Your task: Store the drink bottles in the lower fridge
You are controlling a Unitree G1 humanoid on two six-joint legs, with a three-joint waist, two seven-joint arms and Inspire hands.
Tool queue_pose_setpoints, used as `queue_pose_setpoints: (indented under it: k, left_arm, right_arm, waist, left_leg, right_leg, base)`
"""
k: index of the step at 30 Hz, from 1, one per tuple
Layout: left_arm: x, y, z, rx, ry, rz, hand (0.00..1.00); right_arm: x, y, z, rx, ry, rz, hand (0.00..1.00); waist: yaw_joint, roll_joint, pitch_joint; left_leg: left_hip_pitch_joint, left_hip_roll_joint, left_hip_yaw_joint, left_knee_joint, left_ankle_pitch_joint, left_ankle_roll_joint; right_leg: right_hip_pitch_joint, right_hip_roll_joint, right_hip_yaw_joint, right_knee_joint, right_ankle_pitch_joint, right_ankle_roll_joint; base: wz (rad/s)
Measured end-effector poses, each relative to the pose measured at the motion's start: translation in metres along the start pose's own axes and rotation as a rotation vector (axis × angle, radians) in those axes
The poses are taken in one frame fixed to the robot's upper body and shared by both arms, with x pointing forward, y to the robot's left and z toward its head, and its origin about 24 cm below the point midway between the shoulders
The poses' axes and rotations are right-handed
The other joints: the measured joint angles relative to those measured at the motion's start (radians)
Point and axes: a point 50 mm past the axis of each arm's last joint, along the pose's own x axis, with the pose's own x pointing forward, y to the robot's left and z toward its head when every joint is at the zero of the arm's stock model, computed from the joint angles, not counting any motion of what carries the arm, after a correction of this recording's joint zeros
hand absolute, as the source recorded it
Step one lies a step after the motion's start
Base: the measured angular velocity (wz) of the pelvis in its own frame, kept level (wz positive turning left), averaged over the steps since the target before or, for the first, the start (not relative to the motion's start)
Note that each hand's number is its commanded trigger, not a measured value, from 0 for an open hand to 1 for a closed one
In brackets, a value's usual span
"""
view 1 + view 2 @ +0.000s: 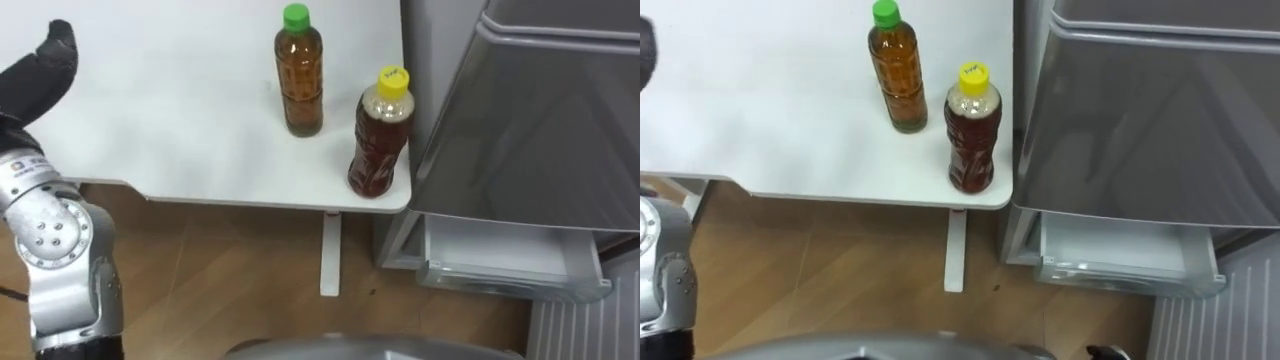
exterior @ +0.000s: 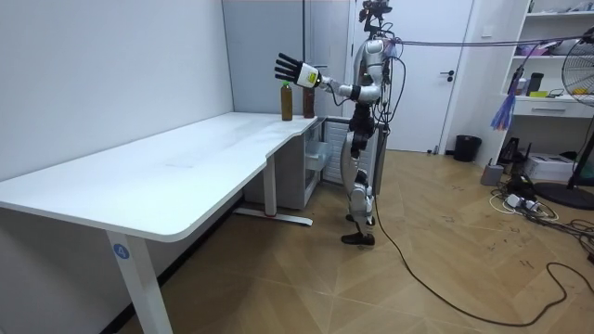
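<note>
At the table's [image 1: 200,120] right corner, a green-capped bottle [image 1: 299,85] of amber drink is stood upright, with a darker brown yellow-capped bottle [image 1: 380,135] at its 4 o'clock, just beside the fridge [image 1: 530,120]. The left hand [image 1: 40,75] is held wide and empty at 9 o'clock.

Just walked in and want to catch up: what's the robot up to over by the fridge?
The robot stands at the end of the table beside the fridge, its left hand raised open above the tabletop and holding nothing. Two drinks, a green-capped bottle and a yellow-capped bottle, stand upright on the table near the fridge-side corner, neither picked up yet. The fridge's lower drawer is pulled open.
</note>
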Motion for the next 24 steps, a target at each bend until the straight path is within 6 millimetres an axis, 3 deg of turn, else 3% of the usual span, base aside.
queue_pose_setpoints:
  k: [11,18,24]
  left_arm:
    - [-0.002,-0.054,0.035,-0.128,-0.141,-0.340,0.00]
    - [-0.004,-0.077,0.047,-0.154,-0.189,-0.535,0.00]
    - [-0.019,-0.095,0.057,-0.225,-0.208,-0.755,0.00]
  right_arm:
    - [0.001,-0.001,0.007,-0.020,-0.013,0.003,0.00]
    - [0.001,-0.005,0.012,-0.034,-0.030,0.001,0.00]
    - [0.001,-0.009,0.013,-0.079,-0.031,-0.009,0.00]
  waist:
    - [-0.028,-0.004,-0.0029]
    - [-0.049,0.009,0.0006]
    - [-0.047,0.022,-0.0062]
  left_leg:
    - [-0.037,-0.001,0.002,0.004,0.001,0.000]
    - [-0.056,-0.002,-0.010,0.019,0.001,0.000]
    - [-0.053,-0.002,-0.009,0.019,0.001,0.000]
  right_leg:
    - [-0.033,-0.001,0.001,0.002,0.001,0.000]
    - [-0.045,-0.001,0.000,0.000,0.001,-0.001]
    - [-0.052,-0.001,0.004,0.005,0.001,-0.001]
  base:
    - [-0.01]
    - [0.02]
    - [-0.03]
